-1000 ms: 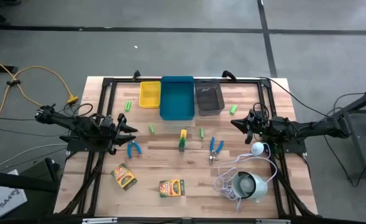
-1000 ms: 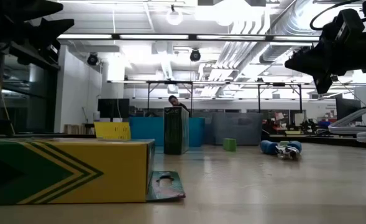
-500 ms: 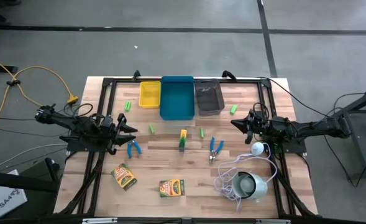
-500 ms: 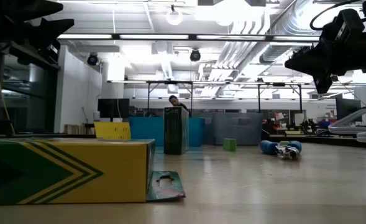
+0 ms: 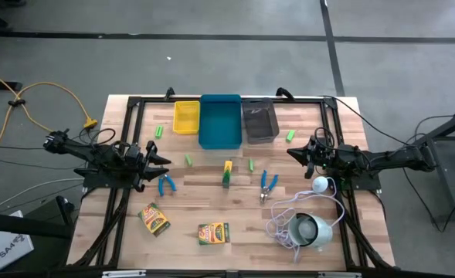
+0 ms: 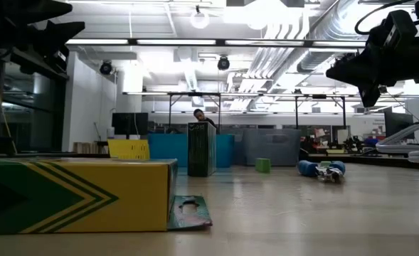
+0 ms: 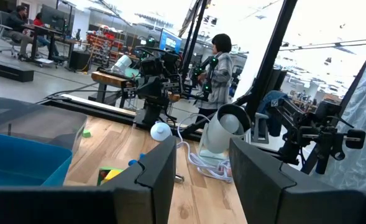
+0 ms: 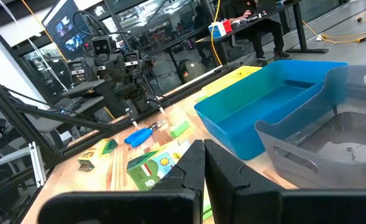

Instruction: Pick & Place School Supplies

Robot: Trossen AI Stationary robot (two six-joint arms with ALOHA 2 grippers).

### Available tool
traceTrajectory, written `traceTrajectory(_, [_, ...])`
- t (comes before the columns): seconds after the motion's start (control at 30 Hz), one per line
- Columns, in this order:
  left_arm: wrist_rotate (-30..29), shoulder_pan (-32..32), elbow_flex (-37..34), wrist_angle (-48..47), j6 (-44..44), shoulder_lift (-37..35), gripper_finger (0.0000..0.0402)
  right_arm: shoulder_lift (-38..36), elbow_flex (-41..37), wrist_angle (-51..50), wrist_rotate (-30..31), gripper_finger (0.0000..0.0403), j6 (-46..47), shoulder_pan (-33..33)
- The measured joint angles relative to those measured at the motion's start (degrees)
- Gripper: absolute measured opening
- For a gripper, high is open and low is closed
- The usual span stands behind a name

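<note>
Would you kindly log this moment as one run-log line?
left gripper: open, empty | right gripper: shut, empty | crayon boxes, pliers: on table | bins: no supplies visible

On my overhead feed I see three bins in a row at the far edge of the wooden table point(image 5: 235, 216): a small yellow bin point(image 5: 186, 117), a larger blue bin point(image 5: 220, 121) in the middle touching it, and a grey bin point(image 5: 259, 121) just beside that. Near the front right corner lies a round white device point(image 5: 307, 230) with its white cord point(image 5: 283, 220) coiled beside it. A yellow cable point(image 5: 34, 96) trails over the floor to the left. Beyond the table, my left wrist feed shows a standing person point(image 7: 219, 61).
</note>
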Motion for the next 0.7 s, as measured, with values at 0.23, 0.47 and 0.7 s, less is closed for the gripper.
traceTrajectory(0.23, [-0.2,0.0,0.0,0.0,-0.1,0.0,0.0144,0.0,0.0,0.0,0.0,0.0003,0.0,0.0])
traceTrajectory(0.47, [-0.3,0.0,0.0,0.3,-0.1,0.0,0.0144,0.0,0.0,0.0,0.0,0.0003,0.0,0.0])
traceTrajectory(0.7, [0.5,0.0,0.0,0.5,2.8,0.5,0.0144,0.0,0.0,0.0,0.0,0.0003,0.0,0.0])
